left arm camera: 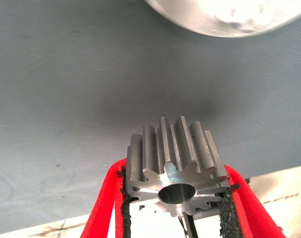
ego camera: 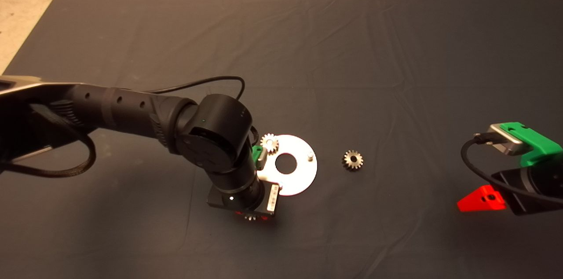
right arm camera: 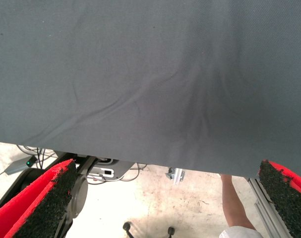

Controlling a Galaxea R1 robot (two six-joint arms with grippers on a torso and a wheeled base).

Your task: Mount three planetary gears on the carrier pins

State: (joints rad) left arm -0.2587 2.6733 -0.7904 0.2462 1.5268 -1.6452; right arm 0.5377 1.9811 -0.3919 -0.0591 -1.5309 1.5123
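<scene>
The white carrier disc [ego camera: 303, 178] lies mid-mat with one bare carrier pin [ego camera: 310, 155] on its right side. A planetary gear [ego camera: 269, 142] sits at the disc's far left rim, over a pin. A second gear [ego camera: 352, 159] lies loose on the mat to the disc's right. My left gripper [ego camera: 251, 216] hangs just off the disc's near left edge, shut on a third gear [left arm camera: 177, 163], hole facing the camera, above the mat. The left wrist covers part of the disc. My right gripper [ego camera: 481, 200] waits at the lower right, open and empty.
The disc's edge [left arm camera: 224, 15] shows ahead of the held gear in the left wrist view. Beyond the mat's edge [right arm camera: 140, 161], the right wrist view shows floor, cables and a person's arm [right arm camera: 234, 203]. Bare mat lies all around the disc.
</scene>
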